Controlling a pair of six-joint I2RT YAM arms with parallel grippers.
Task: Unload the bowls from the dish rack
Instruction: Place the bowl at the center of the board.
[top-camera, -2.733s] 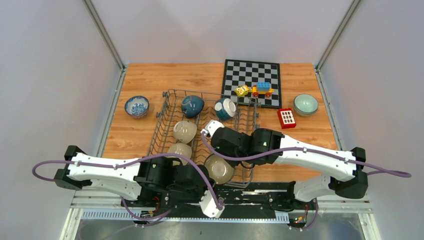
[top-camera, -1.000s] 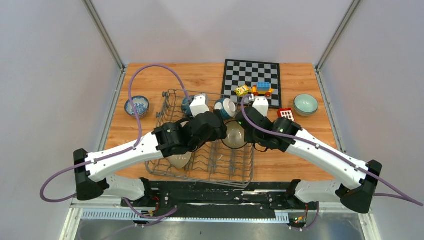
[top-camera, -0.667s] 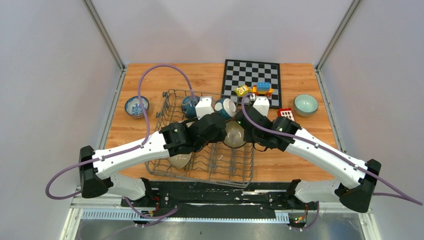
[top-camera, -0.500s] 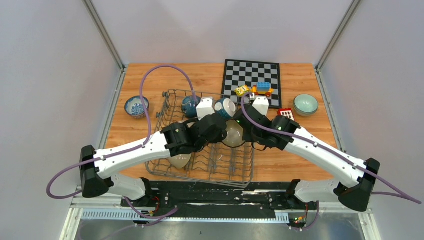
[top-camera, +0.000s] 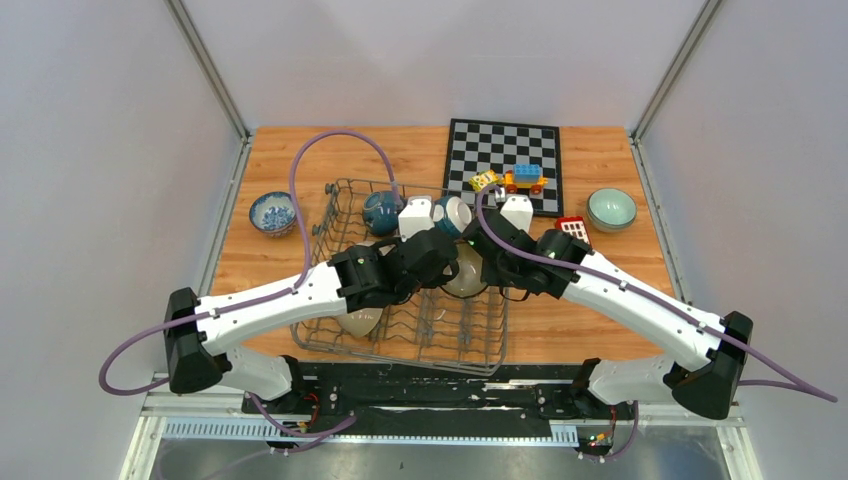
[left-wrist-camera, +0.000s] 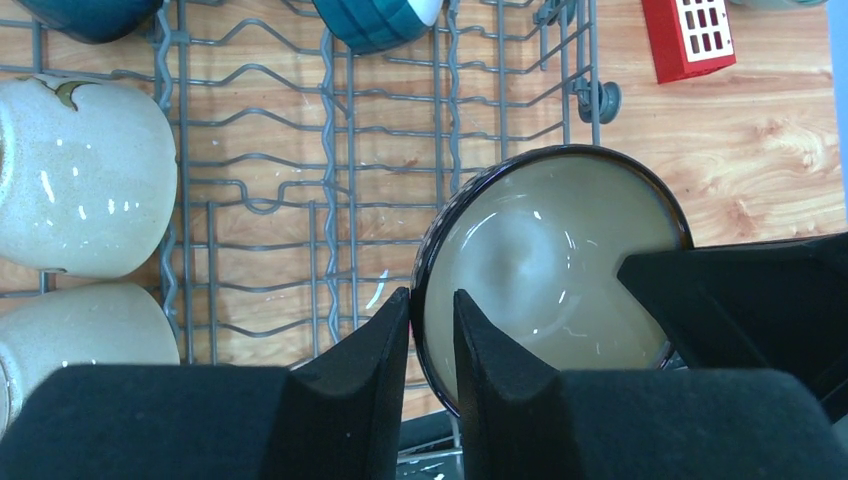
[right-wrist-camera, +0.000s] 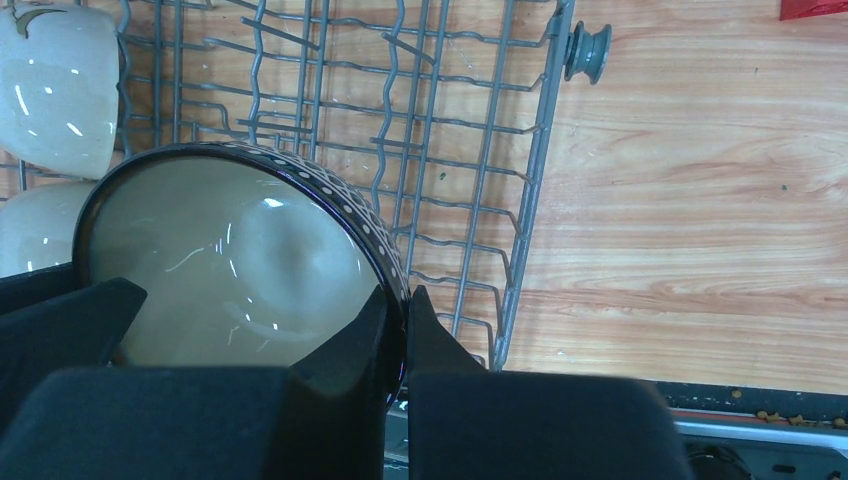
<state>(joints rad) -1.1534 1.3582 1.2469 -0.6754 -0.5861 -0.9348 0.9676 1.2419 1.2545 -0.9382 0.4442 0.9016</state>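
Note:
A dark brown bowl (top-camera: 462, 272) with a beige inside hangs tilted over the right half of the dish rack (top-camera: 330, 215). My right gripper (right-wrist-camera: 405, 292) is shut on the right side of the bowl (right-wrist-camera: 230, 260), gripping its dotted rim. My left gripper (left-wrist-camera: 431, 297) straddles the opposite rim of the bowl (left-wrist-camera: 540, 270). Its outer finger lies against the rim, and a sliver of beige shows before the inner finger. In the rack stand a dark teal bowl (top-camera: 383, 210), a striped teal bowl (top-camera: 455, 213) and beige bowls (left-wrist-camera: 85, 175).
A blue-and-white bowl (top-camera: 273, 213) sits on the table left of the rack, and a celadon bowl (top-camera: 611, 209) at the far right. A red block (top-camera: 572, 228) lies beside the rack's right side. The chessboard (top-camera: 500, 150) with toy blocks lies behind.
My left gripper has slid right to the bowl's rim and its jaws have narrowed round it. My right gripper has kept its hold, shifting the bowl only slightly.

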